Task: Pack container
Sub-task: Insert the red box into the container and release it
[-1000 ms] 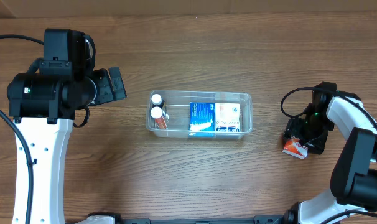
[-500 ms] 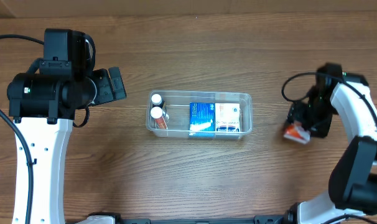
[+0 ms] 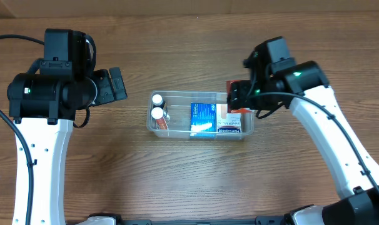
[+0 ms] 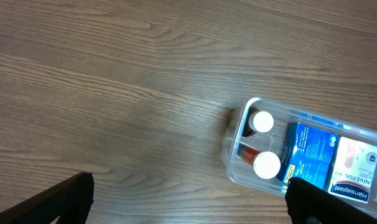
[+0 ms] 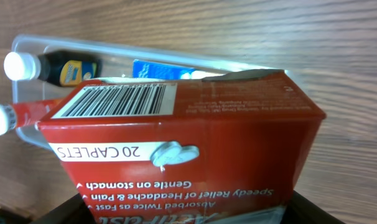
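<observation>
With bottles [image 3: 157, 114] and boxes [image 3: 203, 117] packed in the container [image 3: 202, 94], the right fingers [image 5: 316, 214] clamp a red box [image 5: 188, 143] above it, not yet released; the left fingers [image 4: 58, 202] are apart.

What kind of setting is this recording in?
Probably a robot test bench rather than a home: a left arm and right arm at a wood-grain table, a clear container of medicine boxes and bottles, and a red caplet box in the right gripper.

brown wood-grain table [image 3: 189, 181], its grain running side to side overhead
</observation>
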Robot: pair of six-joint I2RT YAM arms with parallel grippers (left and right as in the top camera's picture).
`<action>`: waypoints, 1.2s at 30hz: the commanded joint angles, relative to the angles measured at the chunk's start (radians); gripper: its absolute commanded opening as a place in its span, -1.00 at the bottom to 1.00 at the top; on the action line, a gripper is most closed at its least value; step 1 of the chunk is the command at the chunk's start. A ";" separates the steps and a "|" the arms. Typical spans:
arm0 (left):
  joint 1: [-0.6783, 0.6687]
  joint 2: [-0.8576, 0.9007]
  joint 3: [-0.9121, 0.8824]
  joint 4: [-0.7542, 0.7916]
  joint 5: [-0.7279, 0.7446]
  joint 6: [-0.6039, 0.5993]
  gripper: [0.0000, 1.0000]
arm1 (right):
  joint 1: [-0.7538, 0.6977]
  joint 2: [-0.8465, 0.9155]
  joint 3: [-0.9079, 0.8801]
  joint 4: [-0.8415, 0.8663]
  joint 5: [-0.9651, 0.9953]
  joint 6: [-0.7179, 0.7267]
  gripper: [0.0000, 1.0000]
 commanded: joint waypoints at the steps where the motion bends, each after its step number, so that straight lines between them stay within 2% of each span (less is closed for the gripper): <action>1: 0.005 0.005 -0.001 0.000 -0.012 0.019 1.00 | 0.029 0.055 0.008 0.008 0.027 0.073 0.44; 10: 0.005 0.005 -0.001 0.000 -0.013 0.019 1.00 | 0.035 0.196 -0.076 0.045 0.039 0.080 0.42; 17: 0.005 0.005 -0.001 0.000 -0.013 0.019 1.00 | 0.035 0.212 -0.112 0.102 0.040 0.080 0.42; 18: 0.005 0.005 -0.001 0.000 -0.013 0.019 1.00 | 0.035 0.212 -0.112 0.105 0.041 0.080 0.44; 20: 0.005 0.005 -0.001 -0.001 -0.013 0.019 1.00 | 0.035 0.212 -0.112 0.105 0.056 0.079 1.00; 29: 0.005 0.005 -0.001 -0.003 -0.012 0.019 1.00 | 0.035 0.153 -0.022 0.080 0.142 0.072 1.00; 33: 0.005 0.005 -0.001 0.026 -0.012 0.022 1.00 | 0.016 0.050 0.067 0.087 0.322 0.072 1.00; 36: 0.005 0.007 -0.001 0.099 -0.002 0.093 1.00 | -0.046 -0.002 0.092 0.164 0.470 0.071 1.00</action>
